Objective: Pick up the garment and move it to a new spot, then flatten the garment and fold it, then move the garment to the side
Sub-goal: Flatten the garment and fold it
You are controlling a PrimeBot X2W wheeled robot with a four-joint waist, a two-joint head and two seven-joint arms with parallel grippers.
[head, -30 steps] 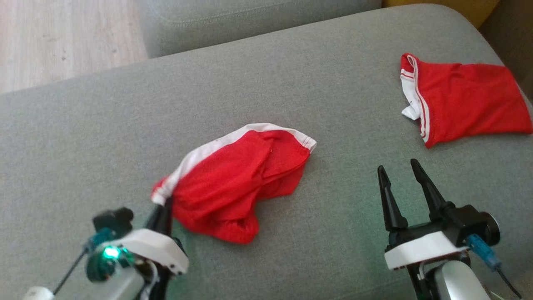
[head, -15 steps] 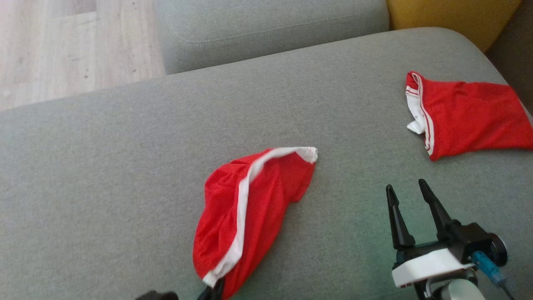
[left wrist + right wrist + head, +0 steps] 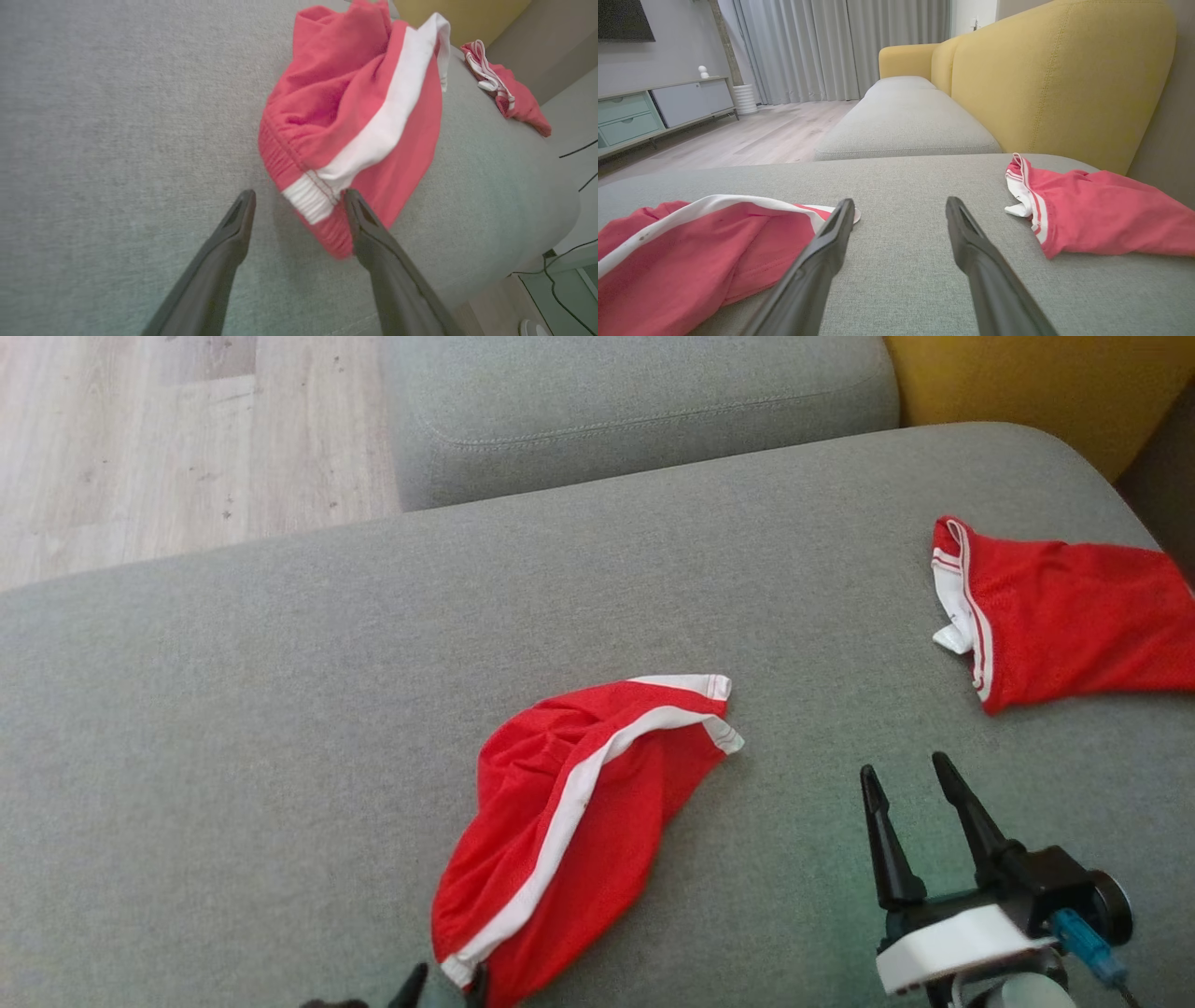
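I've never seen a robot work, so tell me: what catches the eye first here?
A crumpled red garment with a white stripe lies mid-cushion on the grey sofa, its waistband corner between the open fingers of the left end effector. A second red garment lies flatter at the far right, beyond the open, empty right end effector.

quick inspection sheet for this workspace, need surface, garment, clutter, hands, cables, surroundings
surface: grey sofa cushion, bare fabric around the clothes
job's things: red garment with a white stripe, crumpled mid-cushion, not flattened or folded
clutter: second red garment at the cushion's far right, apart from the first
hands: left hand open, the garment's waistband end lying between its fingers; right hand open, empty, over bare cushion
cables: black cables beyond the cushion's edge, in the left wrist view
surroundings: wood floor, yellow backrest, curtains
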